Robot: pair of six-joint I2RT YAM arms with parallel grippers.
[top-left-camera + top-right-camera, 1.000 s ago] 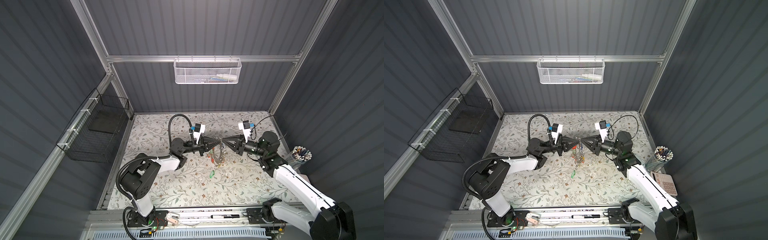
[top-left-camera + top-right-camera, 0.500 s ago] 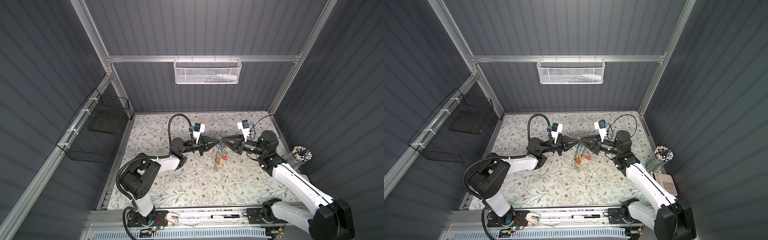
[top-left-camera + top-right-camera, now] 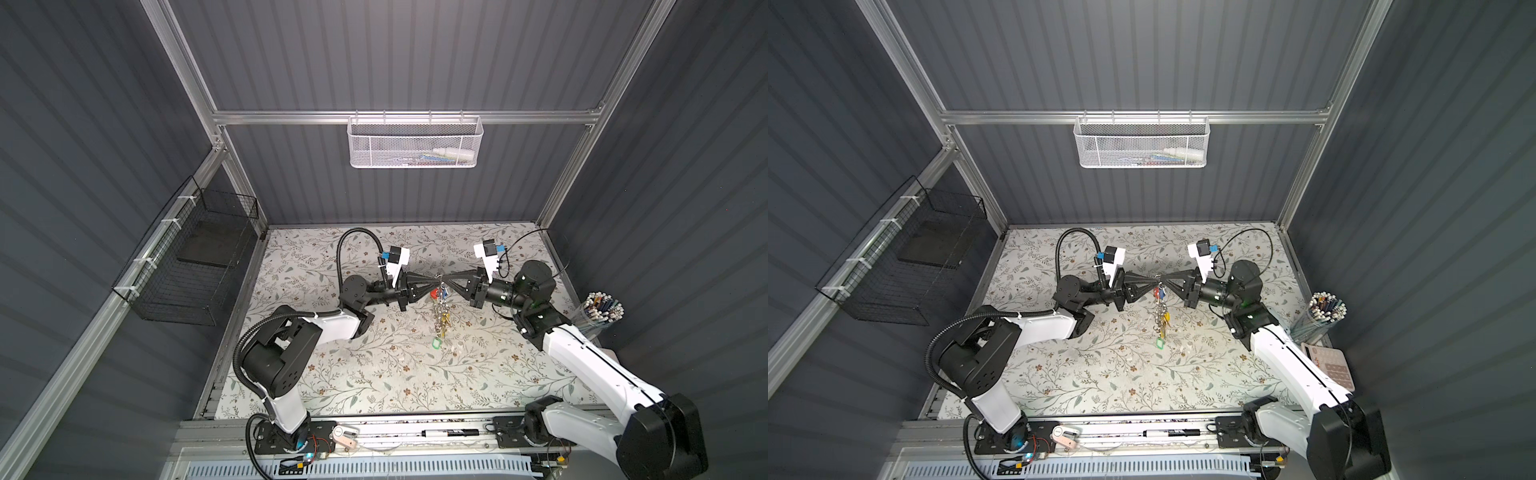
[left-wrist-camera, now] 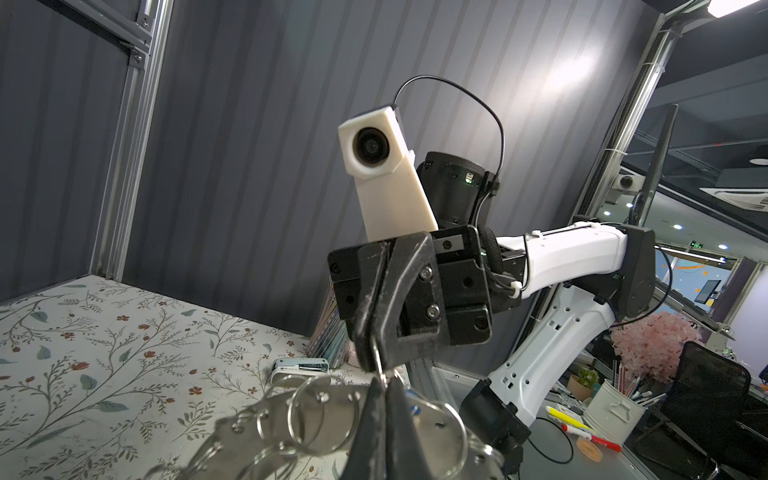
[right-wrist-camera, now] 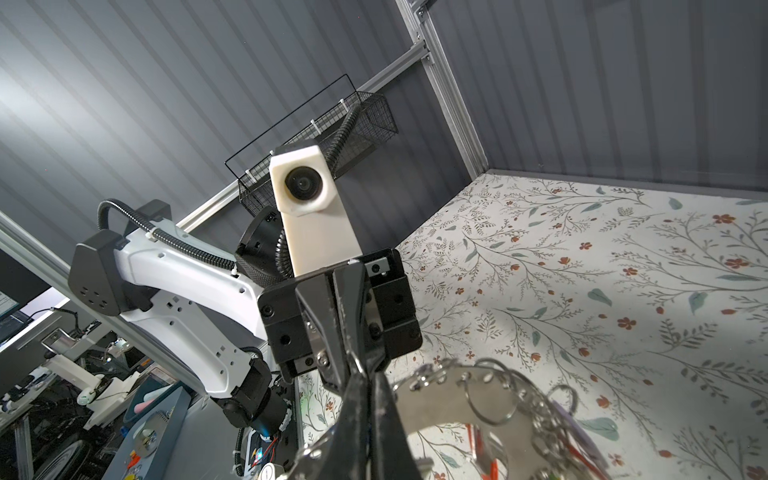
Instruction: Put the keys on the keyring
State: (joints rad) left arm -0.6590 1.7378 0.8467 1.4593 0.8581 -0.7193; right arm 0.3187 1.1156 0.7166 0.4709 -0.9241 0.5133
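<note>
Meeting tip to tip above the floral counter [image 3: 374, 374], the left gripper [image 3: 433, 287] and right gripper [image 3: 444, 278] clamp their fingers fully together on the keyring [image 5: 440, 399], apparently steadying it aloft so the blue-tagged keys [image 3: 445, 293], dangling just below, hang free for threading.

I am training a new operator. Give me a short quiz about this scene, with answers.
1. True or false: the keyring lies flat on the table.
2. Which tag hangs at the free end of the bunch? A red, B green, C purple.
3. Fill in: the cup of pens stands beside the ___ arm.
Key: 1 false, both arms' jaws are shut and hold it up. 2 B, the green tag. 3 right.
</note>
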